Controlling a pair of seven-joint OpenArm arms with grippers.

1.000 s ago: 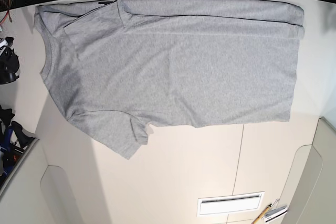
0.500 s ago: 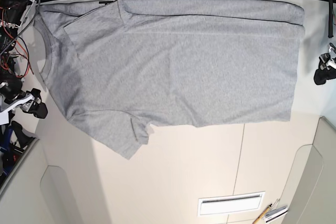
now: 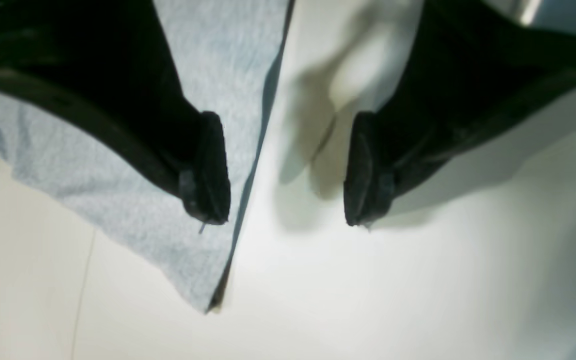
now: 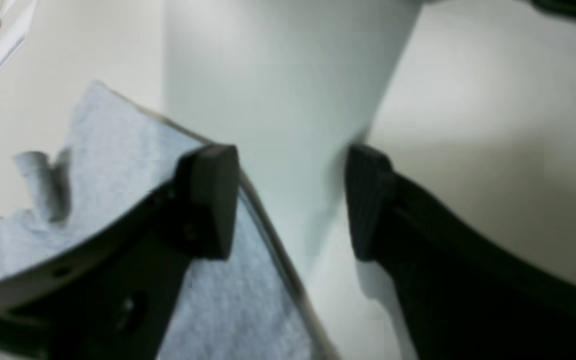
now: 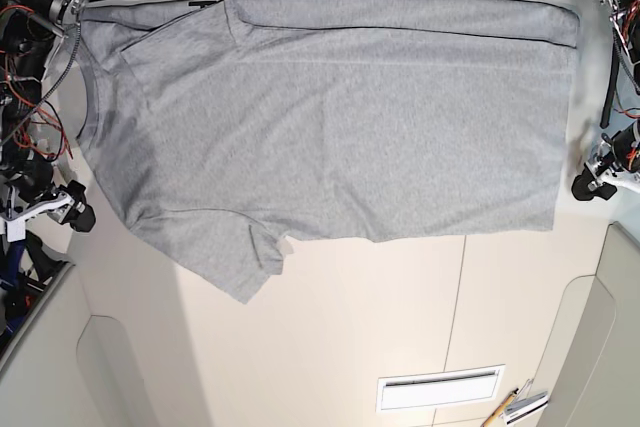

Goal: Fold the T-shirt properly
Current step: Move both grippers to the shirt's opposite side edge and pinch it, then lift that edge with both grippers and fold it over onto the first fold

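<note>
The heather-grey T-shirt [image 5: 330, 127] lies flat on the white table, plain side up, neck to the left and hem to the right, with its far edge folded over. My left gripper [image 5: 586, 187] is open and empty just off the hem's near corner. In the left wrist view the gripper [image 3: 285, 220] straddles the hem edge of the shirt [image 3: 118, 200], one finger over cloth, one over table. My right gripper [image 5: 72, 211] is open and empty beside the near shoulder. In the right wrist view the gripper [image 4: 293, 200] sits at the edge of the shirt [image 4: 108, 165].
A white slotted plate [image 5: 440, 388] and some pens [image 5: 515, 405] lie near the front edge. Raised beige panels stand at the front left [image 5: 110, 367] and front right [image 5: 600, 347]. Red and black cables [image 5: 30, 67] hang on the left arm.
Both arms have come in from the sides. The left gripper dropped down beside the hem's near corner. The right gripper edged toward the shirt's shoulder. The shirt has not moved.
</note>
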